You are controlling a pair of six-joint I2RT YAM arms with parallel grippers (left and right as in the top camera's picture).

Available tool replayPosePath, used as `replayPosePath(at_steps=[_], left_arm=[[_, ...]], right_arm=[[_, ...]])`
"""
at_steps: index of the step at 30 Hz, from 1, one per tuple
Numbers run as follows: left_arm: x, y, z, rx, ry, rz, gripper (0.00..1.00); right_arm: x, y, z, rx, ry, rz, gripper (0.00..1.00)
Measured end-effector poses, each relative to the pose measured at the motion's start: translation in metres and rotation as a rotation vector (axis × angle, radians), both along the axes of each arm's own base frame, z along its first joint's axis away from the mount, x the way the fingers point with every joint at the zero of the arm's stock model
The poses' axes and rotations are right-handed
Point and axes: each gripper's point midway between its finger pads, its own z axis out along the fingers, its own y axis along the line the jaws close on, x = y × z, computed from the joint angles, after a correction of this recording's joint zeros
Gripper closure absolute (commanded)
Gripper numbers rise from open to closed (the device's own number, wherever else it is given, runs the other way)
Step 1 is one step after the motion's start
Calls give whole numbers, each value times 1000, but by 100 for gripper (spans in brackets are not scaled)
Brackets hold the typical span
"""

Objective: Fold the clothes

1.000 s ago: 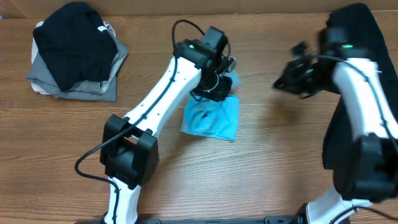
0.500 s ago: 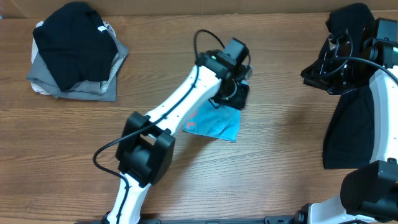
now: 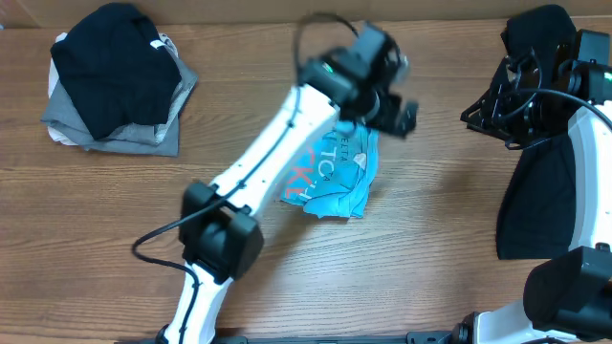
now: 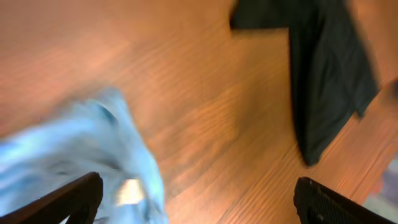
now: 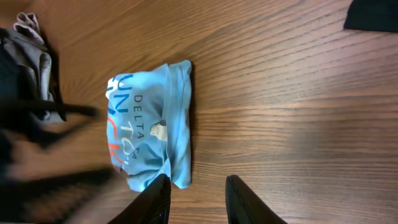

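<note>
Hovering spread and empty over the folded T-shirt (image 3: 335,172), the left hand (image 4: 199,190) is wrapping up; the black garment (image 3: 535,205) is waiting next.

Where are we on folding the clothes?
Not done yet, by the look: a folded stack at far left, black on grey, and the light-blue T-shirt folded small in the middle, a bit rumpled. In hand: nothing; left gripper wide open above the T-shirt, right gripper open and empty. Left: the black garment at the right edge looks unfolded.
</note>
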Motion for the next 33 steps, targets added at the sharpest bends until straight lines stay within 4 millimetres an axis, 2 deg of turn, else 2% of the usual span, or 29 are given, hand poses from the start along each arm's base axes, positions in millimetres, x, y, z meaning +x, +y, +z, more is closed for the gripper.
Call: replayPosePath(at_steps=[2,3,5,7,9,10,12,17,20,24,27,31,33], left_arm=[[23,24,31,-33,-38,65,0],[31,36,41,-42,-49,94,0],[49,71,54,-43,-46,172,0],[57,105,54,-25,-19,235,0],[63,139,47,8,20,296,0],[64,152,43,28,37,316,0],[64,172,32,74,65,348,0],[54,183,2,156,132,354,0],[54,185,-11,176,143,354,0],[56,186,-19,185,147,357,0],[58,185,-21,183,141,358,0],[58,184,-22,185,138,355,0],[57,181,-22,185,137,351,0]], right_arm=[[-3,3,-1,-4,12,9,67],[-4,6,-2,-7,18,18,67],[-8,20,-4,-10,34,60,63],[-13,40,-8,-13,50,120,62],[-25,68,-19,-11,93,189,62],[-34,85,-28,-14,130,230,62],[-46,104,-45,-51,184,254,60],[-85,136,-98,-181,328,269,49],[-103,153,-121,-237,361,283,46],[-103,180,-127,-259,303,293,41],[-97,191,-127,-269,257,284,41],[-90,195,-127,-279,220,267,43],[-88,194,-128,-284,212,258,46]])
